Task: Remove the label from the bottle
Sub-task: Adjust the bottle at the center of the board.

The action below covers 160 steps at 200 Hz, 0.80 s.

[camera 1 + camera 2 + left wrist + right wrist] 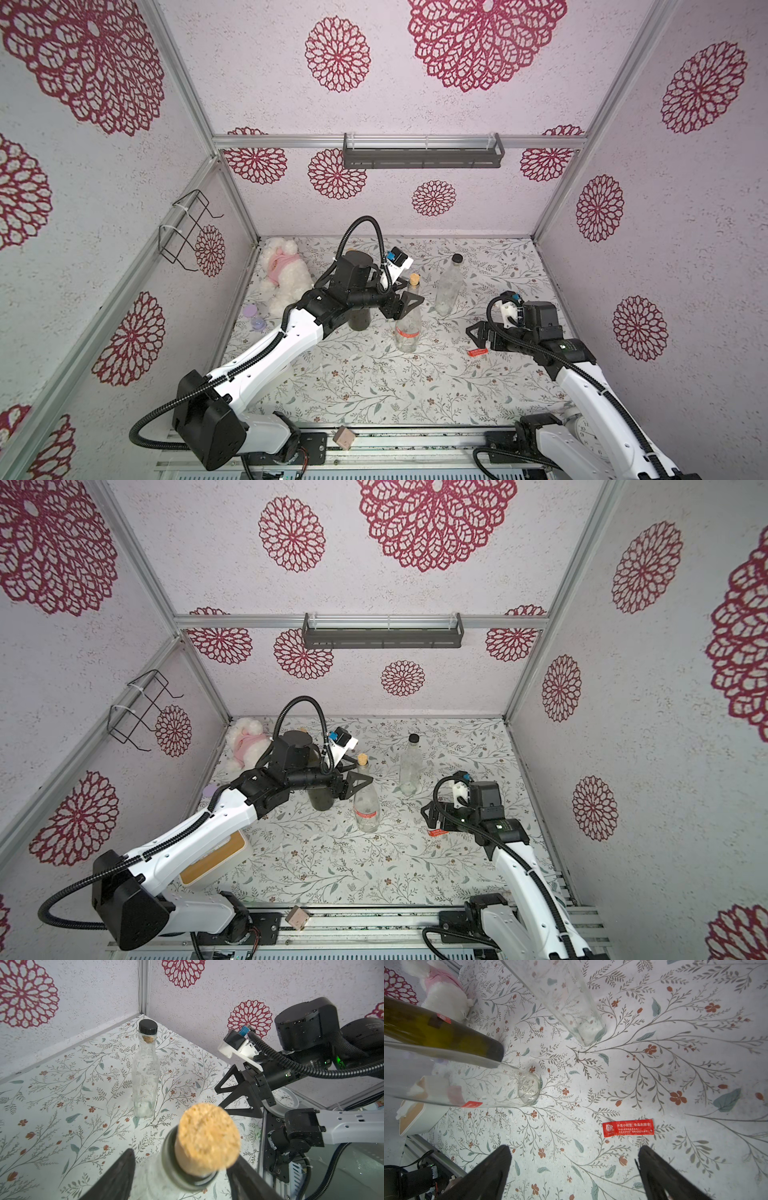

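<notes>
Left wrist view: blurred cork (206, 1136) covers much of bottle (153, 1176).

Both top views look from high up at the front, down onto the table (374, 386) and at the back wall (374, 216). They are far off and show almost the same things. The left wrist camera sits very close above the corked bottle (205, 1140). It looks across at the black-capped bottle (145, 1072) and the right gripper (217, 1099). The right wrist camera looks down at the table from near, over the red label (628, 1128). All four views share both bottles.
</notes>
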Each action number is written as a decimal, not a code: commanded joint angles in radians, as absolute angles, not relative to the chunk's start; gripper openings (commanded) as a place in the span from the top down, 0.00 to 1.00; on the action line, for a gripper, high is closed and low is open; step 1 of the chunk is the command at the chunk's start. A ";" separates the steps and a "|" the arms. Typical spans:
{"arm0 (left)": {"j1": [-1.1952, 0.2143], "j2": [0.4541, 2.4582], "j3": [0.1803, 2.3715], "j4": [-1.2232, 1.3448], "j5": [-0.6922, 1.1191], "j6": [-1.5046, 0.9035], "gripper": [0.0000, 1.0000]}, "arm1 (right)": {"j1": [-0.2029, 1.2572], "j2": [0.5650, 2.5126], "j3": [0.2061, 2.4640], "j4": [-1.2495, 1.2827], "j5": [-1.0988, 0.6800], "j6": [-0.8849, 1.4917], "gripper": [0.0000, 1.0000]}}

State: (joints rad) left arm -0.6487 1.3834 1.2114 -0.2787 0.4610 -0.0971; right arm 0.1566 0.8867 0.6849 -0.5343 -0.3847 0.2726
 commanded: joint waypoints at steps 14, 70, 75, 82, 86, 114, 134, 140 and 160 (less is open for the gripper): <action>-0.638 1.410 1.246 -0.240 0.485 -0.077 0.35 | 0.152 0.876 0.686 -0.508 -0.362 0.286 0.02; -0.640 1.440 1.261 -0.212 0.462 -0.095 0.50 | 0.152 0.871 0.680 -0.508 -0.352 0.278 0.02; -0.639 1.439 1.261 -0.210 0.462 -0.095 0.52 | 0.152 0.871 0.678 -0.509 -0.352 0.278 0.02; -0.640 1.443 1.262 -0.207 0.462 -0.096 0.54 | 0.152 0.870 0.678 -0.509 -0.350 0.278 0.02; -0.640 1.443 1.262 -0.207 0.462 -0.097 0.55 | 0.152 0.870 0.678 -0.508 -0.350 0.277 0.02; -0.641 1.447 1.262 -0.207 0.458 -0.100 0.58 | 0.152 0.871 0.679 -0.505 -0.350 0.273 0.03; -0.643 1.444 1.258 -0.202 0.439 -0.104 0.65 | 0.152 0.874 0.681 -0.503 -0.351 0.273 0.03; -0.644 1.442 1.258 -0.202 0.432 -0.104 0.69 | 0.152 0.874 0.681 -0.502 -0.352 0.271 0.03; -0.646 1.437 1.259 -0.204 0.412 -0.106 0.75 | 0.152 0.877 0.683 -0.500 -0.353 0.268 0.02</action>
State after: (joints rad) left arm -0.6426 1.4418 1.2369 -0.2348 0.4343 -0.1093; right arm 0.1566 0.8864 0.6765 -0.5270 -0.3618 0.2722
